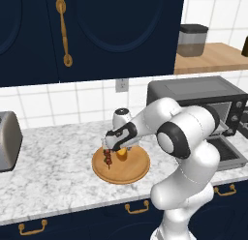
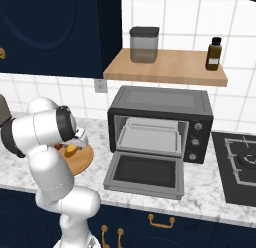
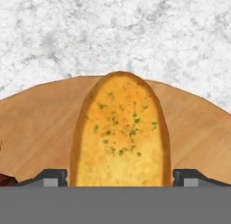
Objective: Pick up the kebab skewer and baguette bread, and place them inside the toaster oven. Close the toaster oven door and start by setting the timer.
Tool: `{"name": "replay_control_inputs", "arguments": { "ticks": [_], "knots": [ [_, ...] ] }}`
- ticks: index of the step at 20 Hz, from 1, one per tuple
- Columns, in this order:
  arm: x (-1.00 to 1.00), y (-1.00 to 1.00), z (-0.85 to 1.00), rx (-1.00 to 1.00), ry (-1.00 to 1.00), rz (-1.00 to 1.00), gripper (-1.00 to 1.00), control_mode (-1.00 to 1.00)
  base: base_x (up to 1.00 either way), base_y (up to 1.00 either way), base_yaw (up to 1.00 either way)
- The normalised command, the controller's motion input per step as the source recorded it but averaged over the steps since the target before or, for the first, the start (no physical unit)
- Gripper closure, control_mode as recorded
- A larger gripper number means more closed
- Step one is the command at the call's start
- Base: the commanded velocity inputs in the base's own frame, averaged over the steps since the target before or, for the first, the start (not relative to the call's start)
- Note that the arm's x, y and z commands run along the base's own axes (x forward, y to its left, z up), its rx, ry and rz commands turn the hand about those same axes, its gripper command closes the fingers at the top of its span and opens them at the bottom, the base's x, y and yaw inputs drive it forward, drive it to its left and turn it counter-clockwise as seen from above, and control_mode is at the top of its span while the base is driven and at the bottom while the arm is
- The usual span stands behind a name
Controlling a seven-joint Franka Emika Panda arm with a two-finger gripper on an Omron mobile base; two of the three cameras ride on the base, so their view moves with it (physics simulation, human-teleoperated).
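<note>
The baguette bread [image 3: 119, 133] lies golden and herb-flecked on the wooden plate [image 3: 36, 123], and my gripper [image 3: 119, 178] is lowered over it. Its fingertips [image 3: 52, 177] stand one on each side of the bread, open and close to its flanks. In the left base view the gripper [image 1: 116, 148] hangs over the plate [image 1: 131, 172] with the baguette bread [image 1: 122, 153] under it and the kebab skewer [image 1: 108, 157] just to the left. The toaster oven [image 2: 160, 102] stands to the right with its door [image 2: 145, 173] dropped flat open.
A silver slot toaster [image 1: 7, 140] sits at the counter's left end. Above the oven, a wooden shelf [image 2: 170, 72] carries a dark canister [image 2: 144, 43] and a brown bottle [image 2: 213, 53]. A stove top [image 2: 240, 162] lies right of the oven.
</note>
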Motion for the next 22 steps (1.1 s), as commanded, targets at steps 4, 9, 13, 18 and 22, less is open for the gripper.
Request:
{"name": "replay_control_inputs", "arguments": {
  "ticks": [4, 9, 13, 18, 22],
  "knots": [
    [0.0, 0.0, -0.18, 0.0, 0.0, 0.0, 1.0, -1.0, 0.0, 0.0, 0.0],
    [0.0, 0.0, -0.03, 0.0, 0.0, 0.0, 1.0, -1.0, 0.0, 0.0, 0.0],
    [-0.12, -0.03, 0.04, 0.0, 0.0, -0.01, 1.0, -1.0, 0.0, 0.0, 0.0],
    [-0.34, -0.18, 0.68, 0.01, 0.0, -0.07, 1.0, -1.0, 0.0, 0.0, 0.0],
    [-0.39, -0.04, 0.91, 0.01, 0.0, -0.14, 1.0, -1.0, 0.0, 0.0, 0.0]
  ]
}}
